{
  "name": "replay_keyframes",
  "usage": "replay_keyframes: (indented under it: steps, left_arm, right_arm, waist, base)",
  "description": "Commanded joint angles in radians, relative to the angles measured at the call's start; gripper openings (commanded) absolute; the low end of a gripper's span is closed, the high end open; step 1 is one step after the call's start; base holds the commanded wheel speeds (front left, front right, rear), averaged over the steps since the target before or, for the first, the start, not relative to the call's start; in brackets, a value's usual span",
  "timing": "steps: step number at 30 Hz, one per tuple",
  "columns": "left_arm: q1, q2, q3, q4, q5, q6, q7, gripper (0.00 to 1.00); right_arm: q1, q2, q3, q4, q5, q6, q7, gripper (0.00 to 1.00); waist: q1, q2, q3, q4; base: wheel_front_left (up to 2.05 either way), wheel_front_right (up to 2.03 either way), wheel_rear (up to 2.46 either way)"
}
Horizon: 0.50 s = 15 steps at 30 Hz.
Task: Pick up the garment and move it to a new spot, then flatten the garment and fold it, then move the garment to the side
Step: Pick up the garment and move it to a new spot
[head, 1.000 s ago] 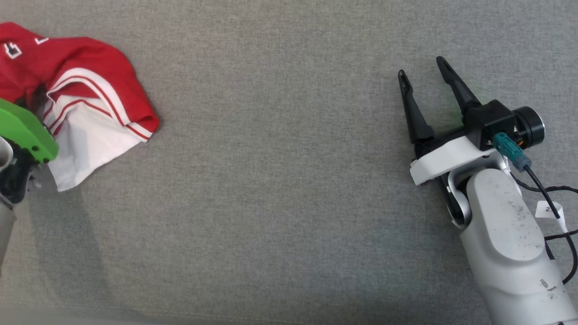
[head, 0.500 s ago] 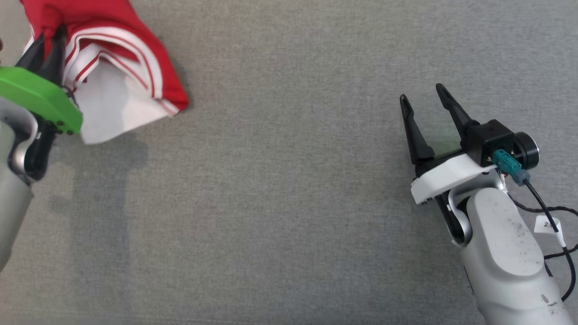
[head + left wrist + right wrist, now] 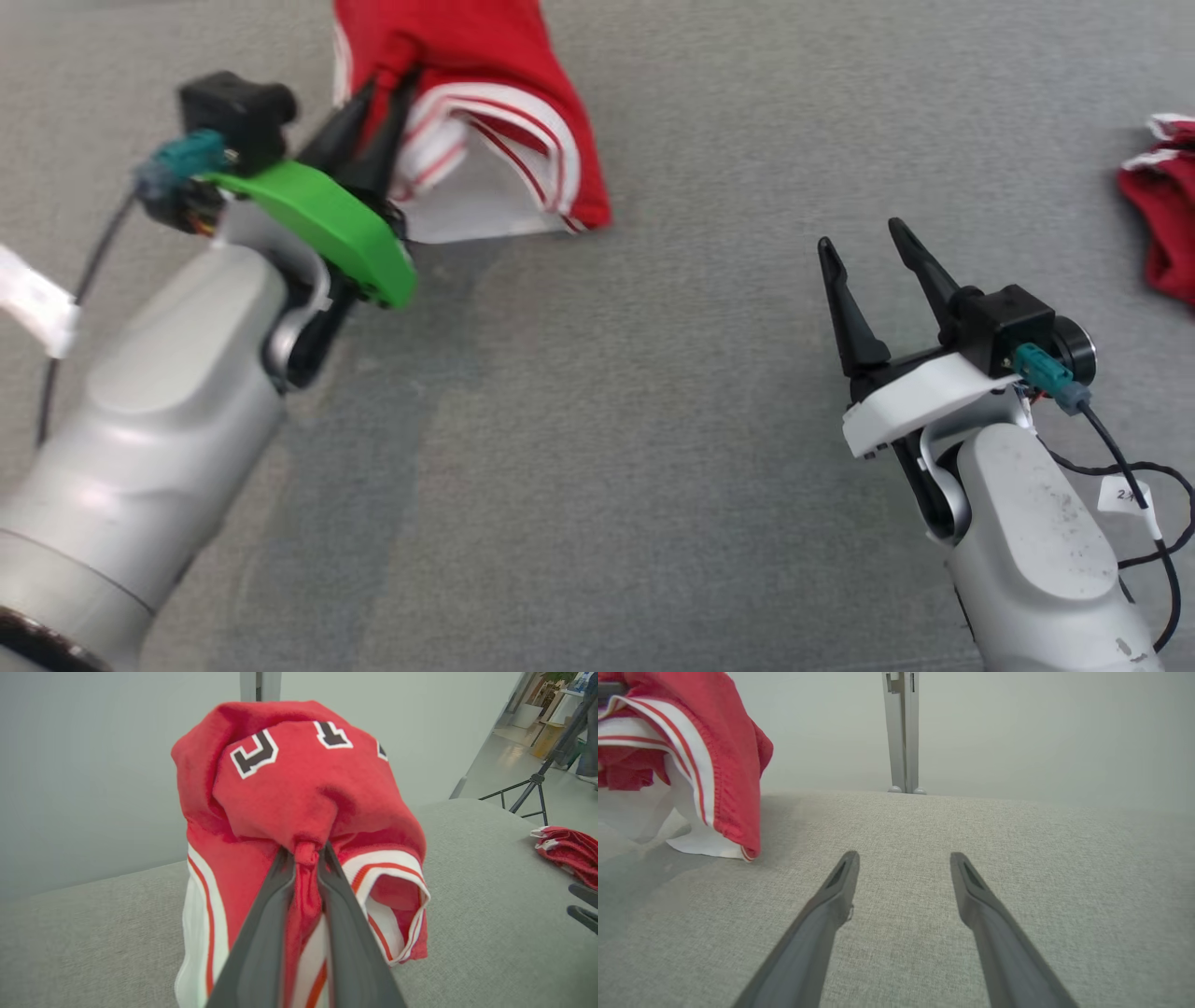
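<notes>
The garment (image 3: 504,112) is a red jersey with white panels and red-and-white trim; it hangs bunched from my left gripper (image 3: 387,79), which is shut on a pinch of its red cloth. In the left wrist view the two fingers close on that fold of the garment (image 3: 299,779) at my left gripper (image 3: 306,851), and its lower hem trails onto the grey surface. My right gripper (image 3: 861,238) stands open and holds nothing, low over the grey surface to the right of the garment (image 3: 724,765). The right wrist view shows my right gripper (image 3: 903,858) with a wide gap.
A second red and white cloth bundle (image 3: 1162,215) lies at the right edge of the grey padded surface (image 3: 653,420). A grey post (image 3: 901,732) stands behind the surface's far edge. A tripod (image 3: 537,781) stands on the floor beyond.
My left gripper has carried the garment rightward toward the middle, lifting it off the surface. The head view has shifted too. My right gripper stays open, much where it was.
</notes>
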Motion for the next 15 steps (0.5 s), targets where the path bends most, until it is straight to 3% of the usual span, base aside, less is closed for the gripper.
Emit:
replay_keyframes:
  steps: [1,7,13,14,15]
  left_arm:
    - [0.022,-0.022,-0.01,-0.004,-0.006,0.002,-0.006,0.0]
    - [0.056,-0.116,-0.081,-0.006,-0.011,0.002,-0.01,0.0]
    - [0.096,-0.178,-0.164,0.027,-0.012,0.002,-0.009,0.0]
    - [0.103,-0.183,-0.168,0.04,-0.009,0.002,-0.009,0.11]
    - [0.108,-0.186,-0.168,0.049,-0.004,0.002,-0.009,0.48]
  right_arm:
    - [0.019,-0.003,0.002,-0.001,0.008,-0.002,0.0,1.0]
    - [0.035,-0.003,-0.001,-0.003,0.02,-0.002,0.0,1.0]
    - [0.052,-0.003,-0.003,-0.005,0.031,-0.002,0.0,1.0]
    - [0.056,-0.003,-0.003,-0.005,0.032,-0.002,0.0,1.0]
    - [0.058,-0.003,-0.004,-0.005,0.033,-0.002,0.0,1.0]
  waist:
    - [-0.0001,0.0,-0.036,-0.087]
    - [-0.0001,0.0,-0.046,-0.17]
    - [-0.0001,0.0,-0.053,-0.209]
    - [-0.0001,0.0,-0.053,-0.211]
    - [-0.0001,0.0,-0.054,-0.211]
  base:
    - [0.0,0.0,0.0]
    - [0.0,0.0,0.0]
    - [0.0,0.0,0.0]
    - [0.0,0.0,0.0]
    - [0.0,0.0,0.0]
